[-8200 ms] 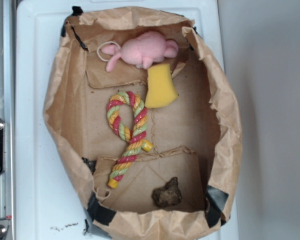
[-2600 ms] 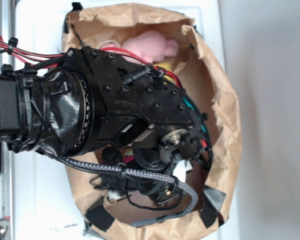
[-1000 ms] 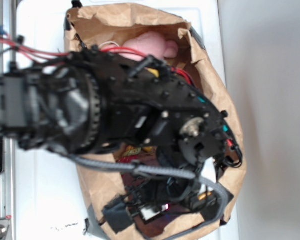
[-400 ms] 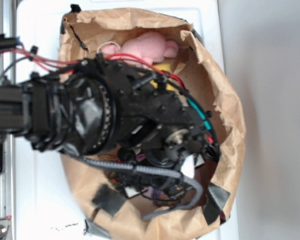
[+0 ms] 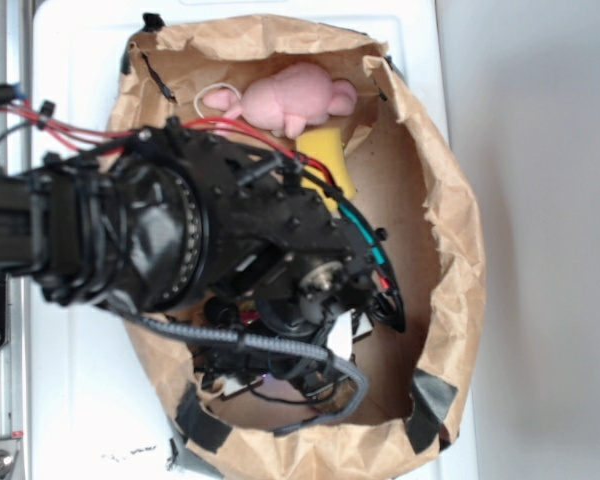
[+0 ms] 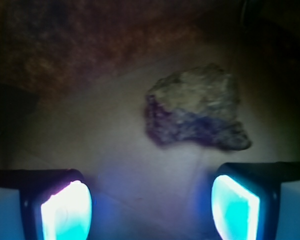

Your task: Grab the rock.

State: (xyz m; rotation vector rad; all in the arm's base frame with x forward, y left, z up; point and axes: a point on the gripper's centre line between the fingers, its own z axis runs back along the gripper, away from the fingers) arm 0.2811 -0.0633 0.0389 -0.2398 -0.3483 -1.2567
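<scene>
Filling about a third of the exterior view, the black arm [image 5: 180,240] reaches in from the left over an open brown paper bag [image 5: 450,250] that lies on a white surface [image 5: 80,400]. Red wires [image 5: 100,135] run along its top, and a grey braided cable [image 5: 270,345] loops under its wrist. The arm's bulk hides the gripper and the lower middle of the bag in this view. At the far end of the bag a pink plush [image 5: 290,95] lies against the paper wall, and a yellow sponge [image 5: 330,155] shows just beside it, partly covered by the arm. From the wrist camera, the gripper [image 6: 150,207] is spread wide, its two fingers [image 6: 65,210] glowing blue-white at the bottom corners with bare bag floor between them. The rock [image 6: 195,107], lumpy and grey-brown, rests on that floor ahead of the fingers, nearer the right-hand one, and nothing touches it. Dark paper wall rises behind it at the top of the frame. Black tape [image 5: 430,395] patches the bag's near corners.
</scene>
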